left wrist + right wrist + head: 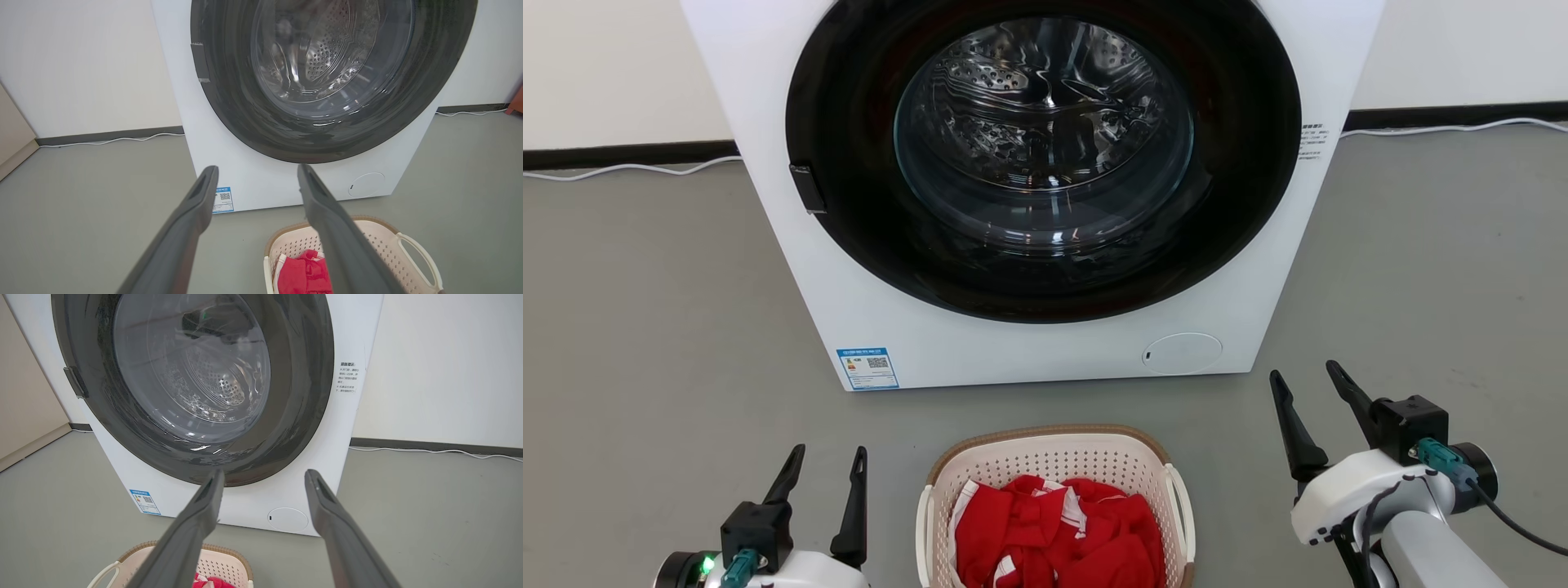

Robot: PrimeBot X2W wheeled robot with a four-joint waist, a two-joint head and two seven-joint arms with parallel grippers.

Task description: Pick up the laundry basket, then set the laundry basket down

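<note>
Head view gave us the laundry basket (pixel 1058 459) on the grey floor (pixel 645 327), upright with its mouth facing up, low in the middle of the picture and just in front of the washing machine (pixel 1029 351). Its two white handles pointed out to the left and right, and its rounded brown-rimmed far end faced the machine. The bottom edge cut off the near end, so we could not say for certain which way the long axis ran. Red and white clothes (pixel 1054 531) lay heaped inside.

The left gripper (pixel 827 453) hung left of the basket, near it but apart, with its two dark fingers spread wide and nothing between them. The right gripper (pixel 1303 371) stood to the right, further forward and further from the basket, with its fingers likewise parted and empty. Both sets of fingers pointed toward the machine. In the left wrist view, the basket (pixel 384 245) sat low, partly behind the right-hand finger; in the right wrist view its rim (pixel 220 555) showed at the bottom, behind the left-hand finger.

Nothing lay between either gripper and the basket. The machine's round glass door (pixel 1045 131) was shut, with a blue label (pixel 867 368) and a round cover (pixel 1182 354) low on its front. A white cable (pixel 629 169) ran along the dark skirting.
</note>
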